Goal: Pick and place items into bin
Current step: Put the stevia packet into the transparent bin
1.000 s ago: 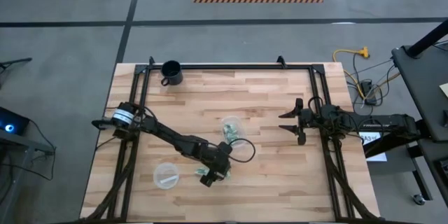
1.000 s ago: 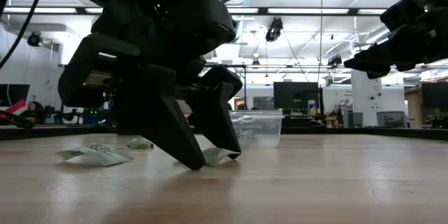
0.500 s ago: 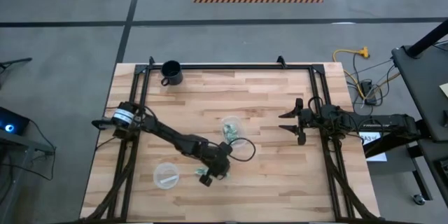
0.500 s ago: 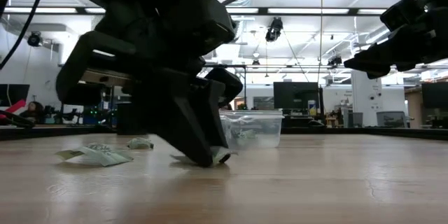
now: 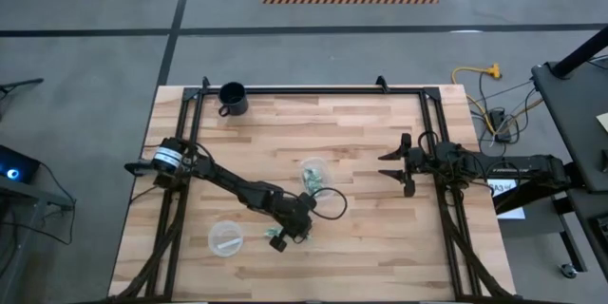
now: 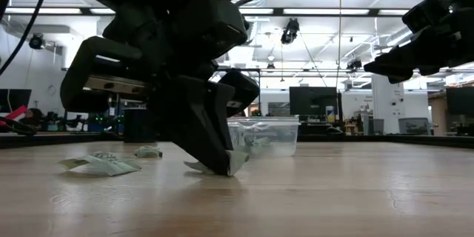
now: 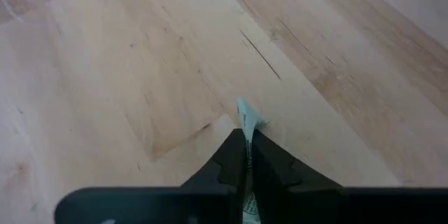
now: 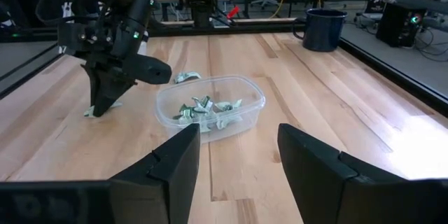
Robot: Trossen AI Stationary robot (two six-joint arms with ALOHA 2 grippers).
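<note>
Down at the wood, the left gripper [image 6: 222, 169] has its fingers pressed together on one wrapped piece [image 7: 247, 119], its pale-green corner poking out past the tips, near the front edge of the table [image 5: 380, 237]. Just beside it lie more loose items [image 6: 100, 163]. Toward the table's middle stands the clear cup [image 8: 210, 107], already holding several pieces. Over by the right edge, the right gripper [image 5: 392, 166] waits with fingers apart and empty

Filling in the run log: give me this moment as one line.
left pincer: shut on wrapped piece, at table | right pincer: open, waiting aside | clear cup: holds several pieces
</note>
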